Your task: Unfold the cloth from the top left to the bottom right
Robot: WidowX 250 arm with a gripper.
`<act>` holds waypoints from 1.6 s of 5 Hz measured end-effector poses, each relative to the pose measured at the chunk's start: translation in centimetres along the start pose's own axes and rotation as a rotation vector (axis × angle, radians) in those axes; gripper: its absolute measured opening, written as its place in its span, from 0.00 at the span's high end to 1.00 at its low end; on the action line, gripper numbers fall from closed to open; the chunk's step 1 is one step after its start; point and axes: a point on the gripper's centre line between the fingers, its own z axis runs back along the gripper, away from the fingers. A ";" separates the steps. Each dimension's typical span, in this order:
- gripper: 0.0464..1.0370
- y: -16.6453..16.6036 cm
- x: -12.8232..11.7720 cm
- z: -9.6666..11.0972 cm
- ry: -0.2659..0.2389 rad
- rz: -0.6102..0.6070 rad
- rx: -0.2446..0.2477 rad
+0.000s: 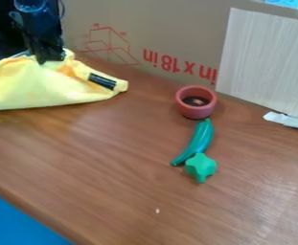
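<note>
The black arm (34, 16) is angled steeply down from the top edge at 11 o'clock, its tool (49, 60) set against the upper part of the yellow cloth (32, 86). The cloth is bunched on the counter (129, 158) at 10 o'clock; whether it is grasped cannot be told.

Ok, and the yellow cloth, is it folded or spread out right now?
Not spread flat: the cloth is bunched, with raised folds at the gripper and a straighter edge along the table. Whether any neat fold remains, I cannot tell.

The brown wood-grain table (112, 191) was moderately lit; diffuse glare was spread across it, and soft shadow was cast beside the round reddish cup (196, 113).
</note>
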 end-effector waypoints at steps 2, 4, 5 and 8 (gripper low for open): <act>0.98 -2.3 -2.9 1.4 -0.028 -0.081 -0.025; 0.99 -4.2 -5.5 1.7 -0.041 -0.135 -0.035; 0.99 -4.8 -6.6 2.0 -0.041 -0.131 -0.035; 0.82 -8.6 -10.4 2.0 -0.110 -0.102 -0.007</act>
